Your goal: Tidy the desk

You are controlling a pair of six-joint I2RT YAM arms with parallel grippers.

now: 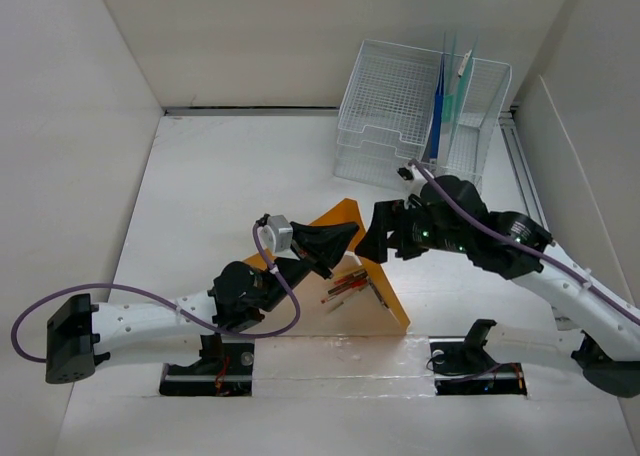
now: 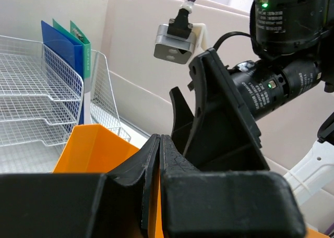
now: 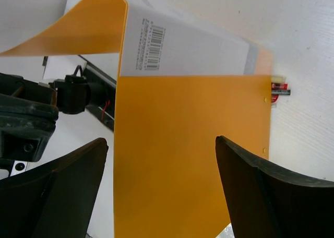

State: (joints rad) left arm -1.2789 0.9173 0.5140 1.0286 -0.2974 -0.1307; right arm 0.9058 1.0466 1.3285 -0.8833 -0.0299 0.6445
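The left gripper (image 2: 159, 139) has its fingers pressed tight on the front cover of the orange folder (image 1: 385, 298), holding that flap lifted while the back half hangs above the white bench (image 1: 230, 176), near its front edge between the two arms. The right gripper (image 3: 159, 141) hangs wide open right over the folder's inside face, holding nothing. Red pens (image 1: 345, 288) lie at the folder's edge, and the wire tray rack (image 1: 395, 106) stands in the far right corner.
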